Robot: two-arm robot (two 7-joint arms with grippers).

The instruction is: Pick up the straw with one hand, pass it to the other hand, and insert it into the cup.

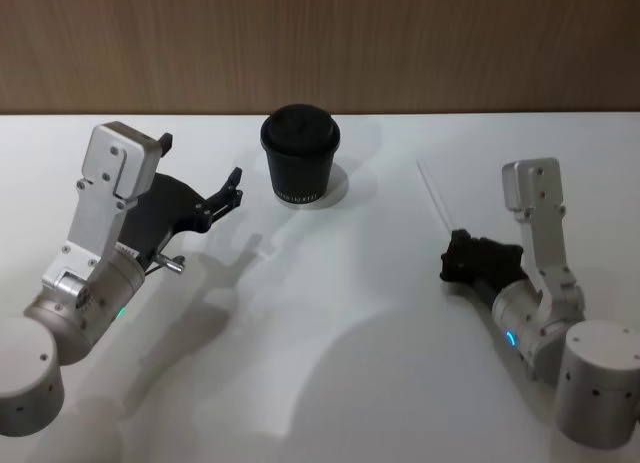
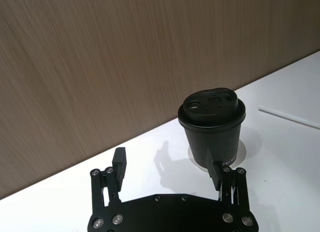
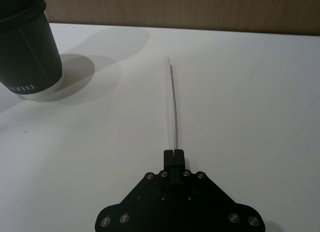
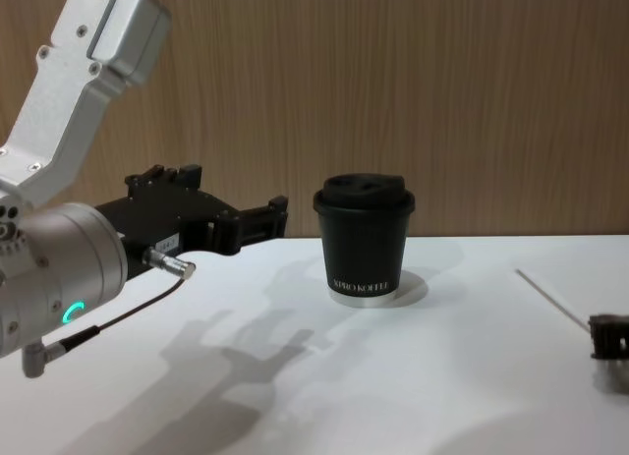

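Observation:
The black lidded cup (image 1: pixel 300 155) stands upright at the back middle of the white table (image 1: pixel 330 333). To its right lies the thin white straw (image 1: pixel 435 195), pointing away from me. My right gripper (image 1: pixel 456 241), all black, is low at the table and shut on the straw's (image 3: pixel 172 101) near end. The right wrist view shows both fingers (image 3: pixel 170 156) pressed together there. My left gripper (image 1: pixel 200 165), on its silver wrist, hovers open and holds nothing, left of the cup (image 2: pixel 212 123) and aimed at it. From the chest, the straw (image 4: pixel 550 296) runs toward the right gripper (image 4: pixel 601 329).
A wood-panelled wall (image 1: pixel 320 43) closes off the back of the table just behind the cup. The white tabletop (image 4: pixel 324 396) stretches bare between the two arms and toward me.

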